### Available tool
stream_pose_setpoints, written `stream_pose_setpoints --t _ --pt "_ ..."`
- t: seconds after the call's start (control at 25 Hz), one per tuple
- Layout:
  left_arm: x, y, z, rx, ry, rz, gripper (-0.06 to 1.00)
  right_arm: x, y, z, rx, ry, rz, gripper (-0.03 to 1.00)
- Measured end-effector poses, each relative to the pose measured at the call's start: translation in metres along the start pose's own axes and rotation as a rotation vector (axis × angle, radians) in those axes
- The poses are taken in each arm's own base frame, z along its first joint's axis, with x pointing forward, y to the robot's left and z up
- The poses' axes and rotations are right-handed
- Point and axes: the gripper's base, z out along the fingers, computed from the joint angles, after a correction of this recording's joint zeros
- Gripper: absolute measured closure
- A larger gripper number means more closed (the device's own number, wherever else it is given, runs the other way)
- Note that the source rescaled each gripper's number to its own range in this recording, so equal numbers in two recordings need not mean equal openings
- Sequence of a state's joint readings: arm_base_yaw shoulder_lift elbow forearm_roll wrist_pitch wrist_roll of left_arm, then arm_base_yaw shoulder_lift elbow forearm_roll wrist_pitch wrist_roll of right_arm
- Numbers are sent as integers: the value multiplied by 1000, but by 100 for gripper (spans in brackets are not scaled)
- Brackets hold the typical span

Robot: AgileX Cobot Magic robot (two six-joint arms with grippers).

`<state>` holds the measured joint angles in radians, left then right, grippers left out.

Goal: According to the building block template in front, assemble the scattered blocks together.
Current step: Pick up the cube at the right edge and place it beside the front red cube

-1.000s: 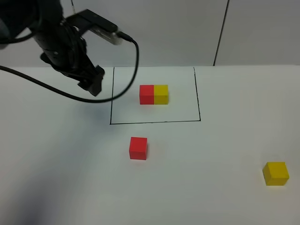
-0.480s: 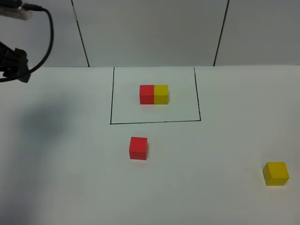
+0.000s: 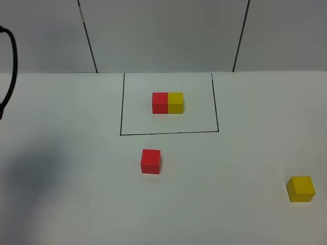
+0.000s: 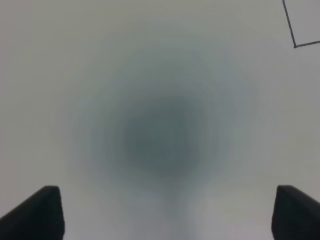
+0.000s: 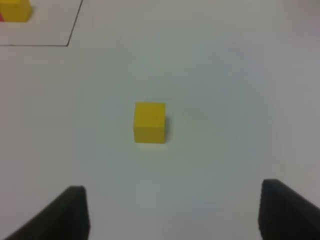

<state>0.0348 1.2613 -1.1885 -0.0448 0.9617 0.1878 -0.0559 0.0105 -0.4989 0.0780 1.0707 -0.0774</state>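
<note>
Template point(image 3: 167, 102), a joined red-yellow bar, sits on the counter point(image 3: 230, 163) inside its black outline point(image 3: 168, 133). Nearer the camera than the template, just outside the outline, lies the red cube point(image 3: 150, 161); the yellow cube point(image 3: 300, 189) lies well apart from the template, rightward. Left end effector point(image 4: 167, 215) and right end effector point(image 5: 172, 212) both have fingers spread wide, holding nothing

The left hand point(image 4: 167, 214) hangs above the counter, its two dark fingers spread wide and gripping nothing. The right hand point(image 5: 178, 210) hangs the same way, fingers wide apart and empty, facing down at the counter.
</note>
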Motion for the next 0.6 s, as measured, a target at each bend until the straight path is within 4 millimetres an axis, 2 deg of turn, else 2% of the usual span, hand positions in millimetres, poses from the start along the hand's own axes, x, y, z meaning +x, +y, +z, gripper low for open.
stream_pose_setpoints --t 0.4,0.6 --pt "101 -18 -36 -15 -114 -60 7 0 0 0 0 0 0 37" --pt "150 -29 -52 -12 -231 -65 10 0 0 0 0 0 0 37"
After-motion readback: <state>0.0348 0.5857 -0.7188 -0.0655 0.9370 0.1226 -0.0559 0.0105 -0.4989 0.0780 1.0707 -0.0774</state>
